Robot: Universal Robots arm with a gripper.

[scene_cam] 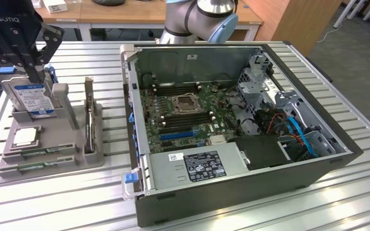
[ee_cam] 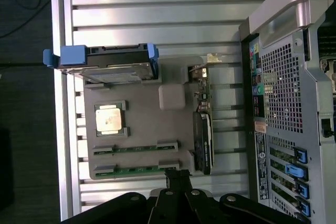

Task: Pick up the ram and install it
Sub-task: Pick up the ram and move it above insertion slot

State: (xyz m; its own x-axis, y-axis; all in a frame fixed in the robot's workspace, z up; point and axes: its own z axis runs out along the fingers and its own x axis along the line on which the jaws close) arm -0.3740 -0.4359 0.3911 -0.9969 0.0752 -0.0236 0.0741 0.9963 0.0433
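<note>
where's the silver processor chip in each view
Exterior view: processor chip lies flat on the grey holder, toward the exterior view's left, beside the upright hard drive.
Wrist view: chip lies on the holder between the hard drive and two ram sticks.
Shared landmark: the hard drive.
</note>
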